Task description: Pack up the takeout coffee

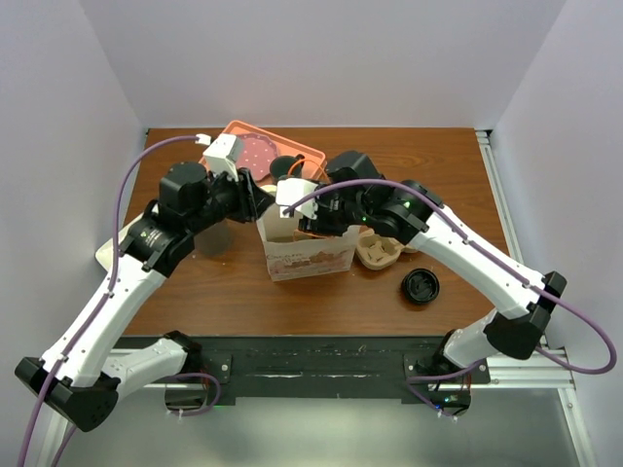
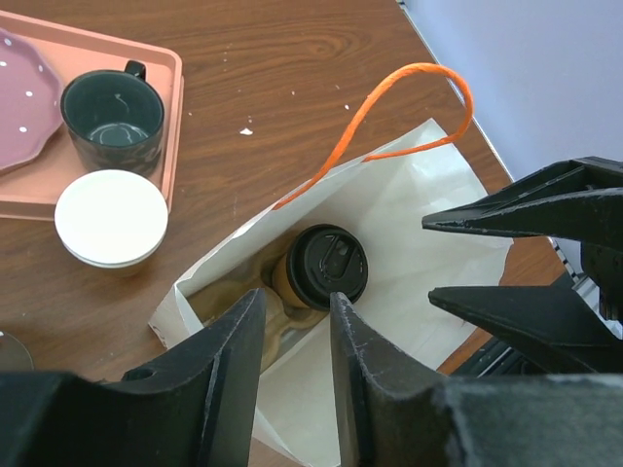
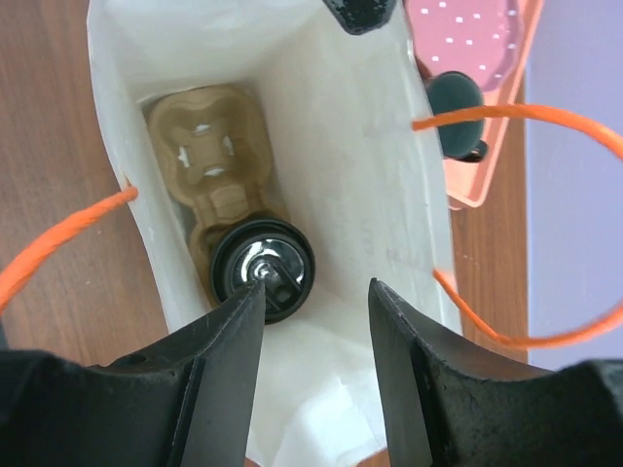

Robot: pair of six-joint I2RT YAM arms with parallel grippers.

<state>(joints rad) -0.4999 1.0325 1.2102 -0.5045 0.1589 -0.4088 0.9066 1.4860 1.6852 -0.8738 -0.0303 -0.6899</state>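
The takeout coffee (image 2: 326,266), a tan cup with a black lid, stands inside the white paper bag (image 1: 307,255) in a brown pulp cup carrier (image 3: 209,156). The right wrist view shows its lid (image 3: 265,269) from above at the bag's bottom. My left gripper (image 2: 297,311) is open, and its fingers are in the air above the bag's left side. My right gripper (image 3: 316,292) is open and empty just above the bag's mouth, over the cup. The bag's orange string handles (image 2: 409,88) stand up. Both grippers meet over the bag in the top view.
An orange tray (image 1: 263,151) at the back holds a dark green mug (image 2: 114,119) and a pink dotted plate (image 2: 24,97). A white round lid (image 2: 111,217) lies beside it. A second pulp carrier (image 1: 378,251) and a loose black lid (image 1: 421,286) lie right of the bag.
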